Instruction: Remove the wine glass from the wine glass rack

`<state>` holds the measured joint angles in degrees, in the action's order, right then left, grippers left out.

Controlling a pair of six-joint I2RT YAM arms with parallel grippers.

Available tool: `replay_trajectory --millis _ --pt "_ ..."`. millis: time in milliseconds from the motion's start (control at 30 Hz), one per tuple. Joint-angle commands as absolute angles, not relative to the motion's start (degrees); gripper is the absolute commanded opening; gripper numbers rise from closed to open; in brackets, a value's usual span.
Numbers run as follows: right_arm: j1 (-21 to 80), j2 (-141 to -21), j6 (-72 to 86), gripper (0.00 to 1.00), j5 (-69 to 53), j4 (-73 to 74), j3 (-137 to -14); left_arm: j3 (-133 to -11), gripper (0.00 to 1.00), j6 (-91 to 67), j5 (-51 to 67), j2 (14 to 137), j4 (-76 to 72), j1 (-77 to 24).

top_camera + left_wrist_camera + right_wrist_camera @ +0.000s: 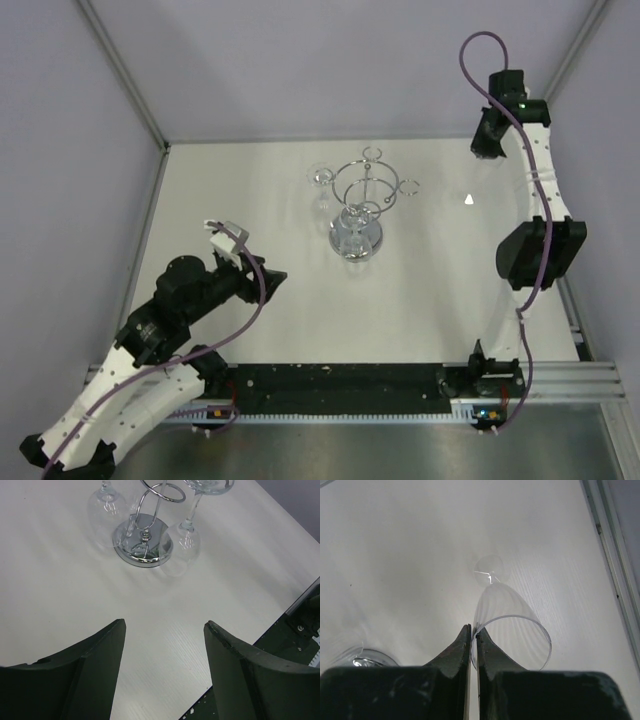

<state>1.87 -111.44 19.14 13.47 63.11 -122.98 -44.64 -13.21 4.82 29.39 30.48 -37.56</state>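
Left pincer: the dark two-finger left gripper (165, 625) hangs over the near left part of the white table (430, 290), its jaws spread wide apart with nothing between them. It faces the rack.

Rack: the shiny chrome wire wine glass rack (368, 190) stands at mid-table on its round mirrored base, well to the right of the left pincer. Its curved arms end in small rings.

Glasses on the rack: two clear hanging glasses (184, 542) are on it upside down, bowls low beside the base and stems running up. One is on each side of the post in the left wrist view.

Task glass, place: the clear stemmed wine glass (510, 625) is off the rack and to its right, over the far right of the table, at the tips of the right pincer.

Task glass, heading: the open mouth is uppermost, at the fingers and facing the wrist camera. The stem and round foot are at the far end, toward the tabletop.

Task glass, long axis: it runs from the rim down and away to the foot. Whether the foot touches the table cannot be told.

Right pincer: the dark right gripper (473, 628) has its fingers pressed almost together, pinching the thin wall of the glass at the rim's left edge.
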Motion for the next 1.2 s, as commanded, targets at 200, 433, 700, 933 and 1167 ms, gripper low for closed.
replay_trajectory --millis 200,433,700,933,1167 --pt "-5.1 -118.74 20.48 0.0 9.05 63.63 -132.62 -44.47 0.7 -13.18 4.22 29.36 28.74 -37.35" --pt "-6.06 -122.16 19.78 0.0 9.93 65.65 -137.9 -44.47 0.7 -13.1 4.22 30.23 28.65 -37.27" --pt "-6.15 -124.01 19.43 0.0 10.11 65.83 -138.51 -44.56 0.7 -13.09 3.78 30.67 28.65 -37.27" --pt "-6.24 -125.15 18.81 0.0 10.2 65.92 -138.87 -44.47 0.7 -13.09 3.43 31.11 28.65 -37.44" --pt "-6.33 -126.3 19.07 0.09 9.58 65.92 -139.3 -44.47 0.7 -13.01 3.16 31.29 28.83 -37.35"
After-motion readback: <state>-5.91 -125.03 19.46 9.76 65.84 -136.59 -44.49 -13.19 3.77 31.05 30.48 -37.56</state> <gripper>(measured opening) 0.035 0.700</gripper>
